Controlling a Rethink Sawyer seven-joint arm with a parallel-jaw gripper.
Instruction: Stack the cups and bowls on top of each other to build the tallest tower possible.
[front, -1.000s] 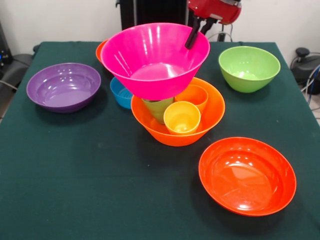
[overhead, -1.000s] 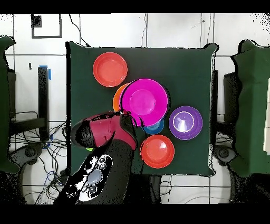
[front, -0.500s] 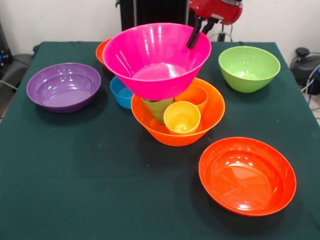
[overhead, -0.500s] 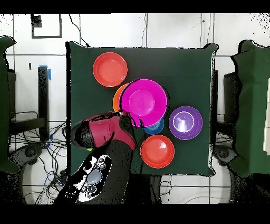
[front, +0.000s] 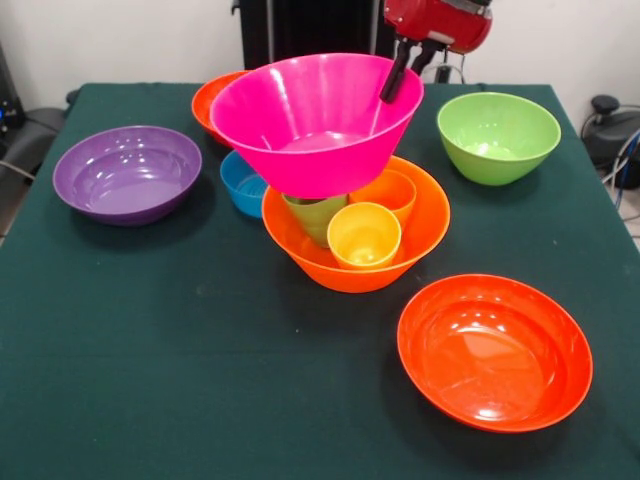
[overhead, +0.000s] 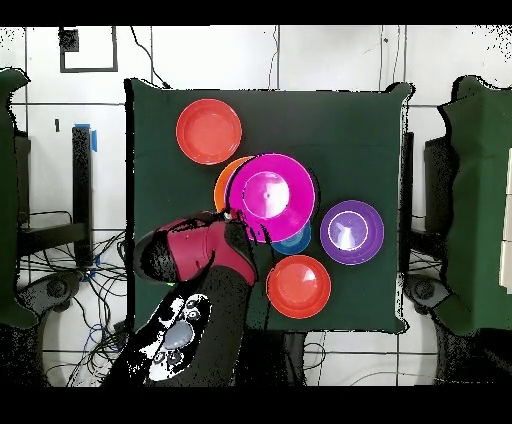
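Observation:
The large pink bowl (front: 310, 125) hangs tilted over the light orange bowl (front: 425, 235), and my gripper (front: 396, 80) is shut on its right rim. Three cups stand inside the light orange bowl: green (front: 315, 215), yellow (front: 364, 235) and orange (front: 388, 192). The pink bowl's base is right at the tops of the green and orange cups; I cannot tell whether it touches them. From overhead, the pink bowl (overhead: 268, 194) covers most of the light orange bowl (overhead: 224, 180), with the gripper (overhead: 232, 214) at its edge.
A purple bowl (front: 127, 173) sits at the left, and a small blue bowl (front: 243, 185) lies beside the stack. One red-orange bowl (front: 213, 97) lies behind the pink one. The lime green bowl (front: 497, 137) is at the back right, and another red-orange bowl (front: 494, 350) at the front right.
The pink bowl has shifted slightly right in the front view, with the gripper still on its rim. More of the red-orange bowl behind it shows.

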